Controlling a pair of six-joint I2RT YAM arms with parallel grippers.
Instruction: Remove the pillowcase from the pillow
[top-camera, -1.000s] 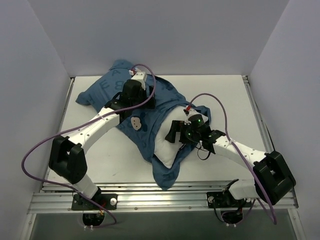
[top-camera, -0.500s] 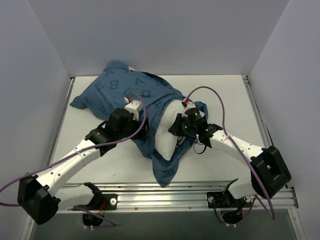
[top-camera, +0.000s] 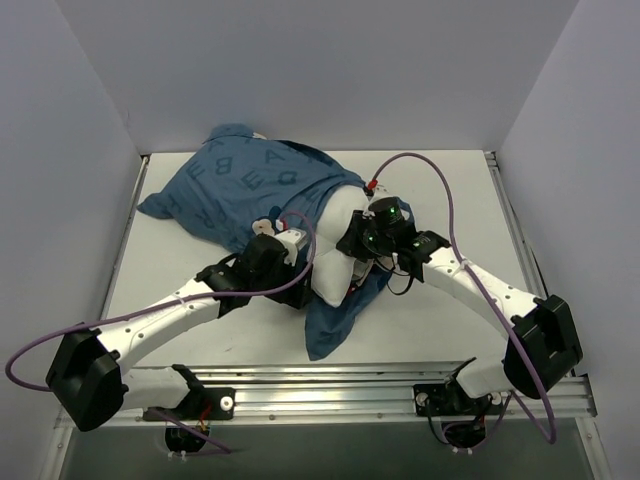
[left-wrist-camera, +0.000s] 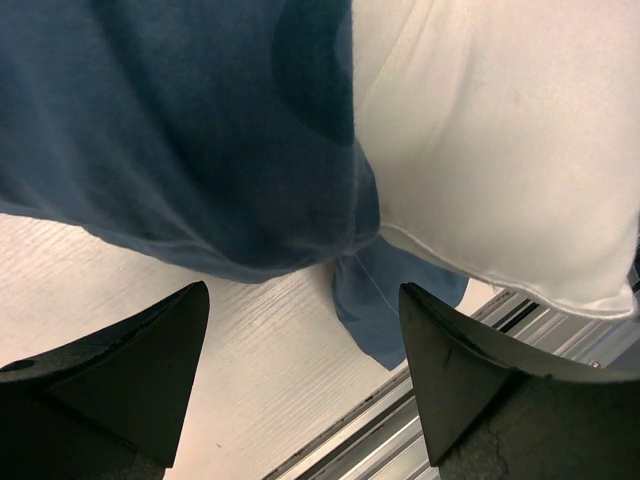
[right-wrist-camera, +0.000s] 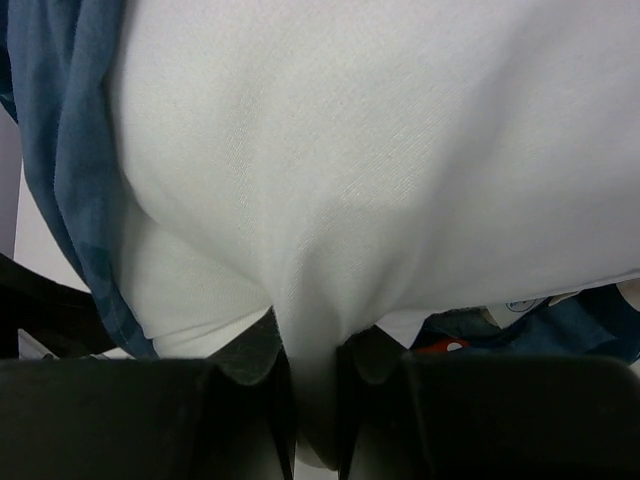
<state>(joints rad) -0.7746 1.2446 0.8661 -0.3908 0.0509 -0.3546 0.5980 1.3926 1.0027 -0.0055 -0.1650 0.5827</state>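
Within the last second the right gripper (right-wrist-camera: 312, 372) has closed, and it now pinches a fold of the white pillow (top-camera: 335, 255) between its fingers. The left arm has come back from the far part of the pillowcase (top-camera: 245, 185) to the near side. Its gripper now sits low beside the left edge of the bare pillow end.

The pillowcase lies more toward the far left of the desk (top-camera: 455, 200). It covers the far part of the pillow, and a loose flap lies under the near end. I judge that the pillow is now anchored, so the cover can be pulled off it.

The left gripper (left-wrist-camera: 300, 325) is wide open and holds nothing. The blue hem is just ahead of its fingers.
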